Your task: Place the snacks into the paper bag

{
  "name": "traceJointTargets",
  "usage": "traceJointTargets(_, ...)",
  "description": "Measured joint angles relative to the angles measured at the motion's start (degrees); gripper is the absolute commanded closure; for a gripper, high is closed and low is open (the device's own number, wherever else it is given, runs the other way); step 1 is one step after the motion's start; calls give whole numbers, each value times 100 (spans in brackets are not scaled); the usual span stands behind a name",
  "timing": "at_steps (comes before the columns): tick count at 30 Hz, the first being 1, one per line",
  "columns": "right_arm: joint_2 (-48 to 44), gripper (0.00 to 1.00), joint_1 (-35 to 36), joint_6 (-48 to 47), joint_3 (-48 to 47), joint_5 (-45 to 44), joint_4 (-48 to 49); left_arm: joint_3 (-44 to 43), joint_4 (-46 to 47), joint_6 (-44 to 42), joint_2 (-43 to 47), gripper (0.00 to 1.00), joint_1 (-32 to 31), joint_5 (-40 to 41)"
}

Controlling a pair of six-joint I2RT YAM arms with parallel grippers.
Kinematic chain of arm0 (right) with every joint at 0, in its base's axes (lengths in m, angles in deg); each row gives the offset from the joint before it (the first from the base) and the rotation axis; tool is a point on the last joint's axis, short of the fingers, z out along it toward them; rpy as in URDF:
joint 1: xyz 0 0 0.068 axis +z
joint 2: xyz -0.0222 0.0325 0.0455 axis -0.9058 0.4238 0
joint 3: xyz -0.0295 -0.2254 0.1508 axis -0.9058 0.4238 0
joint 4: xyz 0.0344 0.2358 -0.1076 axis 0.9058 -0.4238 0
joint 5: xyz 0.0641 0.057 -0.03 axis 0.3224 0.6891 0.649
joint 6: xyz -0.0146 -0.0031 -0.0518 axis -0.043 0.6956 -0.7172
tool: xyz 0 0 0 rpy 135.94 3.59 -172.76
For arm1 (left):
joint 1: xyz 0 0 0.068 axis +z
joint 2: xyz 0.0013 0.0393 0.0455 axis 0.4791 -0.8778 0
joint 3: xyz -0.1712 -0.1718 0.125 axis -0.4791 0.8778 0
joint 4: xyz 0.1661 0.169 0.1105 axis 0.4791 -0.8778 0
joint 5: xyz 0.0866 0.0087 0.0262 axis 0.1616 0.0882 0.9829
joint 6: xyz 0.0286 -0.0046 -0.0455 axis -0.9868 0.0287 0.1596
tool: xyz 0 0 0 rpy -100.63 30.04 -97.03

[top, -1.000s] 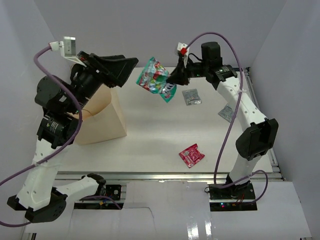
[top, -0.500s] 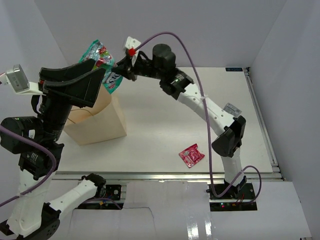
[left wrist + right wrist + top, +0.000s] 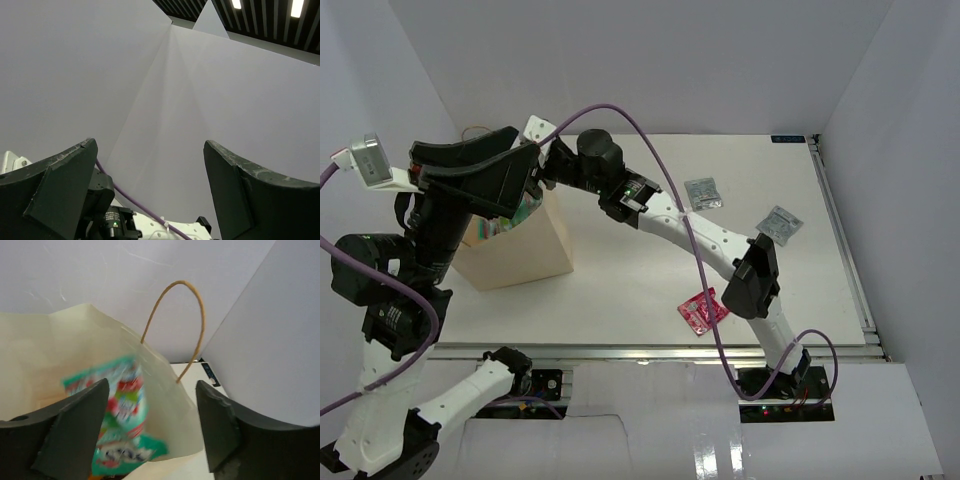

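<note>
The paper bag (image 3: pixel 525 255) stands upright at the table's left, mouth up. My right gripper (image 3: pixel 152 425) hangs over its mouth with jaws open and nothing between them. The teal-green snack packet (image 3: pixel 122 420) lies loose and blurred inside the bag, below the fingers; a bit of it shows at the bag's mouth (image 3: pixel 523 212). My left gripper (image 3: pixel 520 160) is raised above the bag, open and empty, facing the wall (image 3: pixel 150 195). A red-pink packet (image 3: pixel 700 312) lies near the front edge, partly under the right arm. Two silver-grey packets (image 3: pixel 702 193) (image 3: pixel 780 222) lie at the back right.
The bag's cord handle (image 3: pixel 175 325) arches up just beyond my right fingers. The right arm (image 3: pixel 700 235) stretches across the table's middle, its purple cable looping above. White walls enclose the table at the back and both sides.
My right arm swung left over the bag carrying the teal-green packet, then opened; the packet has dropped into the bag. The left gripper swung from beside the bag to above it, still open.
</note>
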Motion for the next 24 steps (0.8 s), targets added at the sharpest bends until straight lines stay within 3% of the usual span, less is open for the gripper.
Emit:
traceJointTargets(7,-424,15,-310,-63,22,229,-94,13,-181,2,-74,2,0,-479)
traceJointTargets(12,-1541,10,-1237,68,750,1097,-586,-50,-380,2,-411,5,0,-1226)
traceJointTargets(15,-2507,10,-2258,129,1930,1821,-894,50,-616,0,-748,12,0,-1834)
traceJointTargets(18,-3344,9,-3508,-15,3381,2406,-1497,695,-833,11,-1058,16,0,-2465)
traceJointTargets(21,-3829,9,-4603,-378,4680,2592,-2315,1331,-1314,-96,-1650,16,-57,-2754)
traceJointTargets(24,-4232,9,-5165,-732,5847,2546,-2992,1591,-1871,-282,-2516,15,-229,-2728)
